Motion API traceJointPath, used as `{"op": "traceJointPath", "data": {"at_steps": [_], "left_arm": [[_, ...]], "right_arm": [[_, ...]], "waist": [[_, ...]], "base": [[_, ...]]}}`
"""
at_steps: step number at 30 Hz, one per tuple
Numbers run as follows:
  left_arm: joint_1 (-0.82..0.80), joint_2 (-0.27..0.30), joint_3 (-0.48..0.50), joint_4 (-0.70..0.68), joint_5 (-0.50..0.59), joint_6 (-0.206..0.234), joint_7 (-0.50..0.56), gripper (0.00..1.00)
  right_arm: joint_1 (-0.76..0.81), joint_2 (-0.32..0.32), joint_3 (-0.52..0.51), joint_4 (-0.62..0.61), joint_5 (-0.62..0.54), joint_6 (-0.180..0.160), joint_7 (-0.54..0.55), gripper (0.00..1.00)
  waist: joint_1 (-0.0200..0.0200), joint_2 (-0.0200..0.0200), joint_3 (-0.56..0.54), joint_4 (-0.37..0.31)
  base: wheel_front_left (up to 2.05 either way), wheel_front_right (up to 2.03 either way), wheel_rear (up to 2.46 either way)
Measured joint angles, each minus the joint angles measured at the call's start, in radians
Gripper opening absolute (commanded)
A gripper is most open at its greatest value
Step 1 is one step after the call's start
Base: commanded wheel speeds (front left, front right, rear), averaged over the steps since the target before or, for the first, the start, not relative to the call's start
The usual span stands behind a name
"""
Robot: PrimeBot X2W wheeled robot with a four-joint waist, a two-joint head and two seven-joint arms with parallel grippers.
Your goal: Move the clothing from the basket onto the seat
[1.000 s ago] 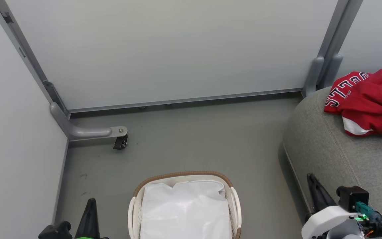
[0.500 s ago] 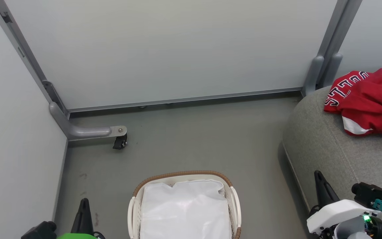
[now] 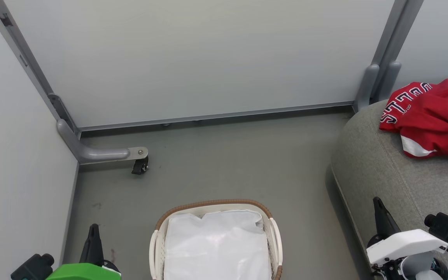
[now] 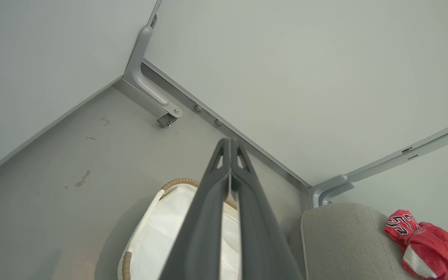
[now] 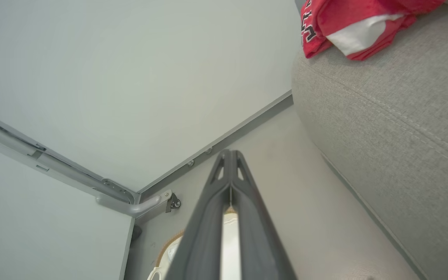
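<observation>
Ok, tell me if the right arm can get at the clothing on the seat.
Probably yes. The right gripper, shut, sits near the edge of the seat, and only bare seat lies between it and the clothing; nothing stands in the way. It must open first.

The grey floor (image 3: 228,163) is carrying a white brown-rimmed plastic basket (image 3: 216,202); the grey fabric seat (image 3: 387,171) is bearing crumpled red clothing (image 3: 434,116).

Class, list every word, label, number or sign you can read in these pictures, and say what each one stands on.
Dark block letters with white edges, on the red clothing lying on the seat: upside down in the head view and partly folded under. One end letter seems to be "S"; the whole word cannot be read.
Basket and seat: no writing to be seen.
</observation>
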Motion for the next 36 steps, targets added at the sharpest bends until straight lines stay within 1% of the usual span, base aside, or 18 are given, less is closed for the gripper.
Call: {"op": "traceJointPath", "data": {"at_steps": [21,36], "left_arm": [[-0.037,0.0,0.031,-0.026,-0.241,-0.004,0.072,0.0],[-0.058,0.0,0.051,-0.038,-0.38,-0.007,0.115,0.0]], "right_arm": [[-0.005,-0.002,-0.017,-0.036,0.278,0.0,0.072,0.0],[-0.012,-0.003,-0.026,-0.057,0.444,0.0,0.116,0.0]], "waist": [[0.0,0.0,0.004,-0.003],[0.0001,0.0,0.008,-0.005]], "base": [[0.0,0.0,0.0],[0.0,0.0,0.0]]}}
